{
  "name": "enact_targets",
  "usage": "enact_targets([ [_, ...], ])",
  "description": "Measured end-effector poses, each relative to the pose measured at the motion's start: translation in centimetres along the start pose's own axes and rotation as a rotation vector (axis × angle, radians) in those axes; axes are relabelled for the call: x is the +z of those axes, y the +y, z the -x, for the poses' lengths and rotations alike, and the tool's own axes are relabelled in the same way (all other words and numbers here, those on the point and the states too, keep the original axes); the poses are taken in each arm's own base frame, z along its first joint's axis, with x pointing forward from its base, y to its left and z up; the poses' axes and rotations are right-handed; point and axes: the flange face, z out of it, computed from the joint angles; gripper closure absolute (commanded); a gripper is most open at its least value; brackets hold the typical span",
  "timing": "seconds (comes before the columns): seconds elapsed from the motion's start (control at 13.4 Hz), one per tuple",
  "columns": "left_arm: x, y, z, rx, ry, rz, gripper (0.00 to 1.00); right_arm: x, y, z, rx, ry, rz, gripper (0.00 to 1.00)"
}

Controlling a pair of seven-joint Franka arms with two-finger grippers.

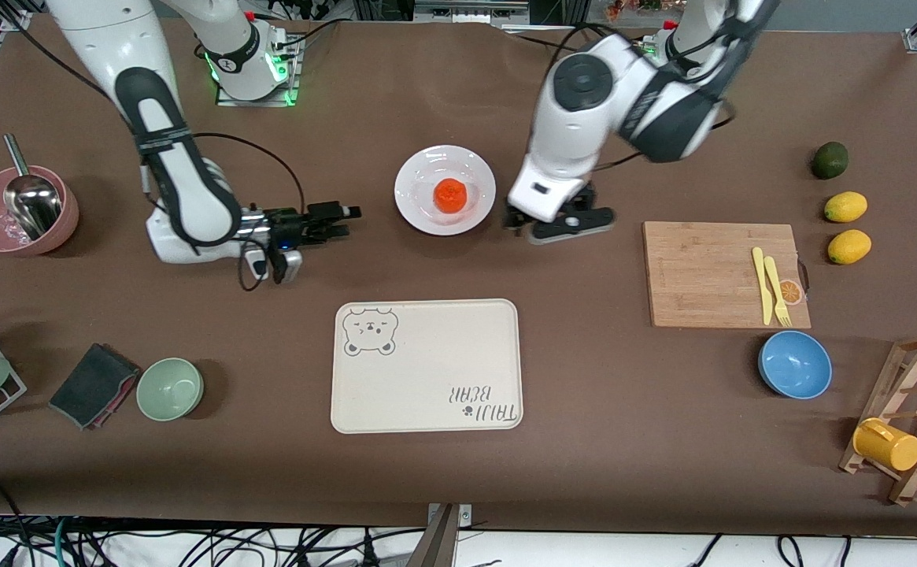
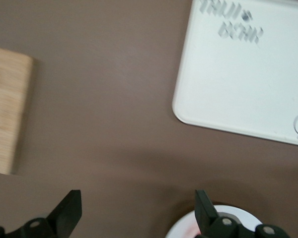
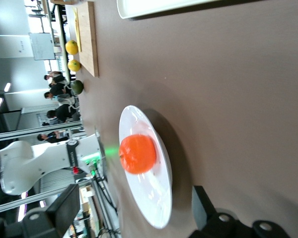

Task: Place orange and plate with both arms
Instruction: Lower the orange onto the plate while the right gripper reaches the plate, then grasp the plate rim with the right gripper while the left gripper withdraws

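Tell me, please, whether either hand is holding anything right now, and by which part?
Nothing is held. The left hand and right hand are both open beside the plate, where the orange sits.

Small round bright red-orange fruit (image 1: 450,194) on a glossy round plain white plate (image 1: 419,177). Brown matte desk (image 1: 427,102). Cream rectangular tray (image 1: 434,370) printed with a grey bear drawing and grey lettering.

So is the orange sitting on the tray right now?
No, the orange sits on the plate, which lies farther from the front camera than the tray.
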Motion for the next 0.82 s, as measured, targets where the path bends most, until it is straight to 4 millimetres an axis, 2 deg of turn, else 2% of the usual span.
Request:
enact_targets([
  [0.22,-5.1,-7.7,-4.4,-0.009,0.038,-0.039,0.00,3.0,-0.1,0.9,-0.029,-0.005,0.043,0.01],
  [0.37,-7.0,-13.4,-7.3,-0.034,0.039,-0.054,0.00,3.7,0.7,1.9,-0.038,-0.004,0.032,0.06],
  [0.52,-8.1,-20.0,-9.9,-0.043,-0.004,-0.045,0.00,4.8,0.9,2.4,-0.036,0.016,0.027,0.08],
  [0.67,-9.2,-25.9,-11.4,-0.041,-0.037,-0.032,0.00,6.8,0.3,2.6,-0.040,0.033,0.061,0.10],
  [0.82,-10.5,-29.6,-11.6,-0.051,-0.047,-0.031,0.00,9.2,0.0,3.2,-0.066,0.045,0.064,0.20],
])
